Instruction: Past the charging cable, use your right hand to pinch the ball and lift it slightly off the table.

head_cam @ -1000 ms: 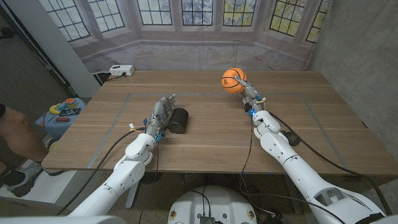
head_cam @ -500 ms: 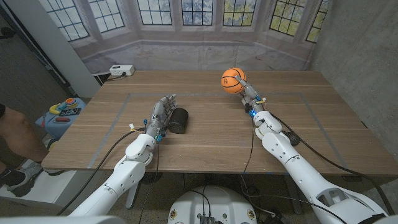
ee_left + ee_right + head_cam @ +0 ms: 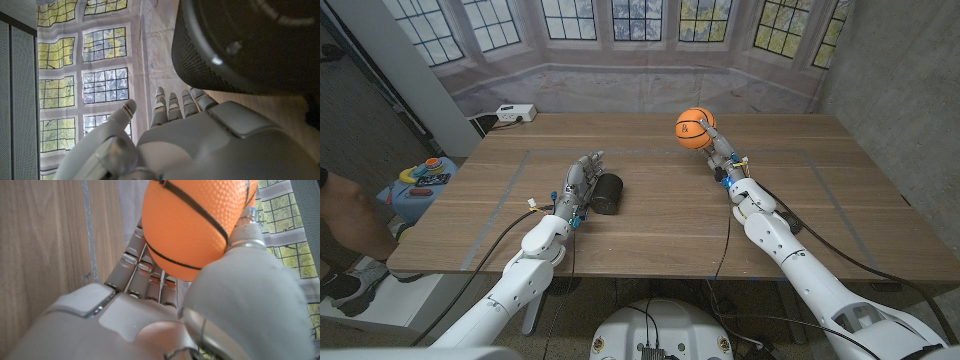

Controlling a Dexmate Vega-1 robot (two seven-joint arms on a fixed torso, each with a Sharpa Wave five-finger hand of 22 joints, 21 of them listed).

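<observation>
Ball [image 3: 695, 129] pinched in the right hand [image 3: 719, 150], above the surface [image 3: 660, 215] — left hand [image 3: 579, 183], fingers spread and holding nothing, beside a black cylinder [image 3: 607, 194].

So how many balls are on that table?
1: an orange ball near the far edge of the table, just right of centre, pinched in the right hand. The black cylinder by the left hand isn't one.

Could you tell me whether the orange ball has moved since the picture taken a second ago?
Yes, very slightly. The ball, held in the right hand, has shifted a touch toward the table's far edge, away from the robot.
</observation>
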